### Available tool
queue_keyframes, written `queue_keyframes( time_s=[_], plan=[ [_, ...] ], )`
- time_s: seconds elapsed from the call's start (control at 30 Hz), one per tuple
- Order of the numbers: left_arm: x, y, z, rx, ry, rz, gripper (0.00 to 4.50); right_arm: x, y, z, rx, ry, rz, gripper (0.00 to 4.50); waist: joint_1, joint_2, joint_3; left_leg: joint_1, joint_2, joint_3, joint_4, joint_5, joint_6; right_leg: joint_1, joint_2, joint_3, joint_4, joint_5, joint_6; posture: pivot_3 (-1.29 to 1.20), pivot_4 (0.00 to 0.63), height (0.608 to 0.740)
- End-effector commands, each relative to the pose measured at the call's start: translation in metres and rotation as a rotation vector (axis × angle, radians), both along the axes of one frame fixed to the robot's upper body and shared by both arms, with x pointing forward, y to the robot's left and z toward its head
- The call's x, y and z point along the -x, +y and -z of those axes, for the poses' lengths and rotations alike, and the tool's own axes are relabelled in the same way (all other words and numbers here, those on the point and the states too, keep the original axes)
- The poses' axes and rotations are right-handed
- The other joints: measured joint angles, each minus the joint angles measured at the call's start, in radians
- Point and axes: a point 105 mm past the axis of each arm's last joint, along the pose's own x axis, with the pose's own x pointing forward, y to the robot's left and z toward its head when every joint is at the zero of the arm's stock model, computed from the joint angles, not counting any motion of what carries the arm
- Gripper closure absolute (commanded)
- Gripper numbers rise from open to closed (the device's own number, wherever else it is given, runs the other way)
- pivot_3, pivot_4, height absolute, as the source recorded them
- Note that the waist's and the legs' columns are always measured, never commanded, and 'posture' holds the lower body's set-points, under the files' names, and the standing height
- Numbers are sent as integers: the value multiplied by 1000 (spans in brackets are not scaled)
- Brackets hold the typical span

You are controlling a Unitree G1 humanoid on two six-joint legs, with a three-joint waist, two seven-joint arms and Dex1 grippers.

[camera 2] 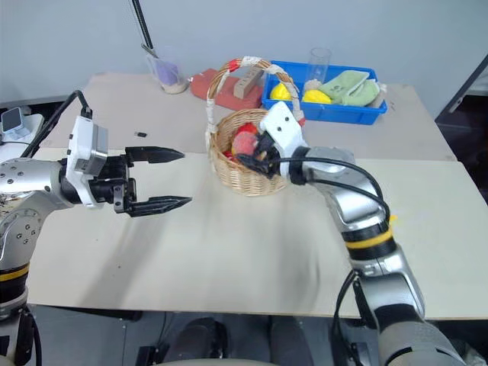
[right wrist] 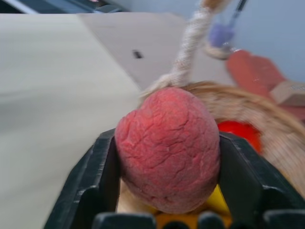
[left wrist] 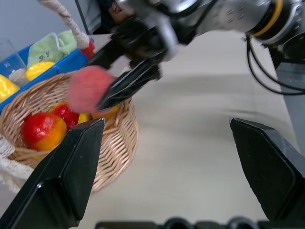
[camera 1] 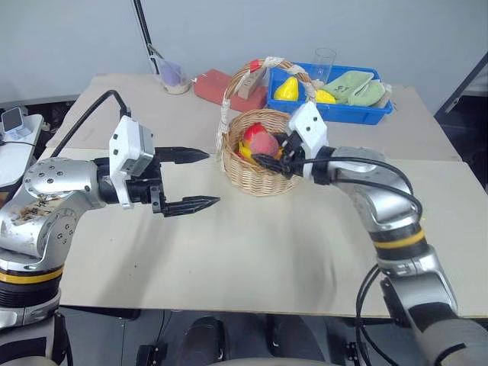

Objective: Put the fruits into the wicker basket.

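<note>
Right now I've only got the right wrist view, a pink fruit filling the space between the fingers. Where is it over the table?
Observer: The right gripper holds the peach above the wicker basket, inside its rim line.
Operator: Anything already in there?
Observer: Yes, the mango-like fruit lies in the basket, red and orange, on the side away from the gripper.
Operator: Where is the other arm?
Observer: The left gripper is open and empty, hanging over bare table beside the basket, fingers pointing toward it without touching.
Operator: What's behind the basket?
Observer: A blue tray with yellow fruits and green cloths.
</note>
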Motion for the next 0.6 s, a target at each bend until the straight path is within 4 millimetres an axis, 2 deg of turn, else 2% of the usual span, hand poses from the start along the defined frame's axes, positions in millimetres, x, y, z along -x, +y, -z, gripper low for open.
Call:
queue_keyframes(
  time_s=[0.03, 0.23, 0.3, 0.4, 0.5, 0.6],
  plan=[
    [5, 1, -12, 19, -47, -8, 0, -6, -2, -16, -24, -76, 19, 38, -2, 0, 0, 0, 0, 0, 0, 0, 0, 0, 0, 0, 0, 0, 0, 0, 150, 703],
    [2, 0, -18, 68, -65, -32, 0, 4, 2, -23, -62, -84, -17, 38, -5, 0, 0, 0, 2, -1, -1, 0, -1, -1, 1, 0, 1, 0, 0, 0, 150, 703],
    [1, 0, -18, 73, -66, -38, 0, 14, 1, -26, -59, -94, -45, 38, -4, 0, 0, 0, 2, -1, -1, 0, -1, -1, 1, 0, 1, 0, 0, 0, 150, 703],
    [-1, 0, -18, 79, -67, -52, 0, 39, -4, -28, -45, -70, -115, 38, -1, 0, 0, 0, 2, -1, -1, 0, -1, -1, 1, -1, 1, 0, 0, 0, 150, 703],
    [-4, 0, -18, 86, -72, -62, 0, 58, -19, -22, -11, -38, -120, 38, 1, 0, 0, 0, 1, -2, -1, 0, 0, 0, 0, -1, 1, 0, 0, 0, 150, 703],
    [-4, -3, -20, 93, -77, -58, 0, 62, -43, -22, -17, -41, -28, 38, 0, 0, 0, 0, 1, -2, -1, 0, 0, 0, 0, -1, 1, 0, 0, 0, 150, 703]
  ],
)
